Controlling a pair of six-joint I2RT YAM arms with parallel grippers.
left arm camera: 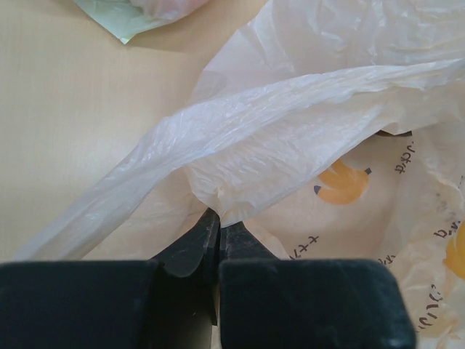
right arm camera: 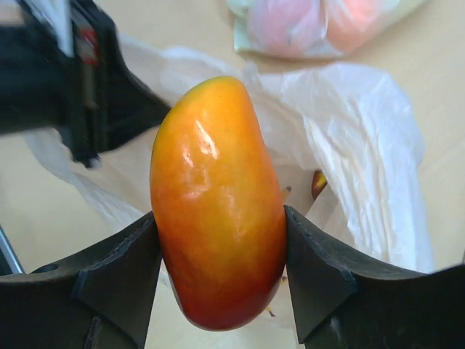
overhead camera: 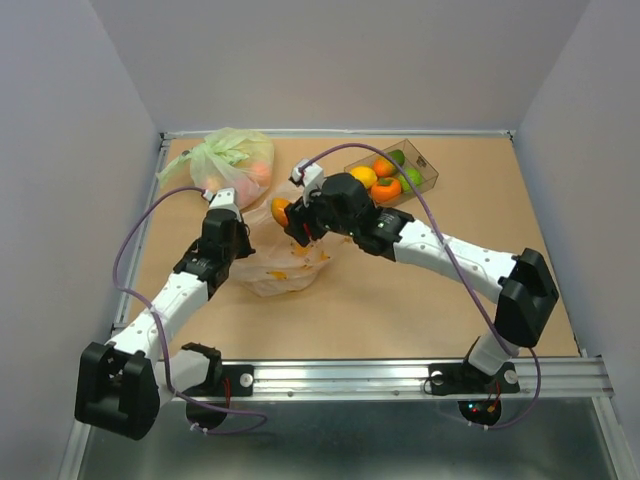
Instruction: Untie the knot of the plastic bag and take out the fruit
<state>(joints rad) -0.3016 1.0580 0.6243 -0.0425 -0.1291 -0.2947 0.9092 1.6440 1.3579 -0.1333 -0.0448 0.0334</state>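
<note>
The pale peach plastic bag (overhead camera: 285, 268) lies open in mid-table; no tied knot shows. My left gripper (overhead camera: 243, 243) is at the bag's left edge and shut on a fold of its film (left arm camera: 218, 207). My right gripper (overhead camera: 293, 218) is above the bag, shut on a glossy red-orange fruit (right arm camera: 218, 203), which it holds upright between both fingers (right arm camera: 120, 276). The fruit also shows in the top view (overhead camera: 280, 210). Through the bag's mouth (right arm camera: 363, 145) a small dark-orange piece (right arm camera: 318, 184) shows. Printed yellow marks show on the film (left arm camera: 341, 185).
A clear box (overhead camera: 425, 175) at the back right holds several orange, yellow and green fruits. A green bag (overhead camera: 232, 158) with pinkish fruits sits at the back left, close behind the peach bag. It also shows in the right wrist view (right arm camera: 312, 25).
</note>
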